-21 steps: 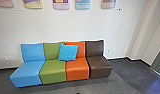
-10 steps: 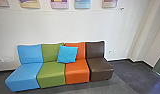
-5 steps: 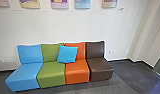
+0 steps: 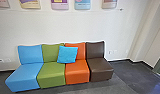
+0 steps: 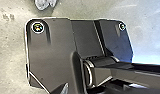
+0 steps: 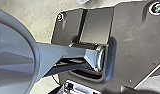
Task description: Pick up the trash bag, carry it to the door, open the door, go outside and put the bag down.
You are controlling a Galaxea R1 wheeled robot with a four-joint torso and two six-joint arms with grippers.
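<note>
Grippers: how far the left gripper and the right gripper are open, or what they hold – this I cannot tell.
Trash bag: its place I cannot tell.
Seats: blue seat (image 4: 24, 75), green seat (image 4: 51, 74), orange seat (image 4: 77, 73) and brown seat (image 4: 101, 70), side by side along the white wall (image 4: 71, 27).
Cushion (image 4: 67, 54): bright blue, leaning where green and orange backs meet.
Posters (image 4: 59, 4): on the wall – above the seats.

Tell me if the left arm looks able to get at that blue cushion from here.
Probably not: the cushion leans on the green backrest and orange backrest, behind the jutting seats, and looks beyond arm's length. Its front is uncovered, though.
</note>
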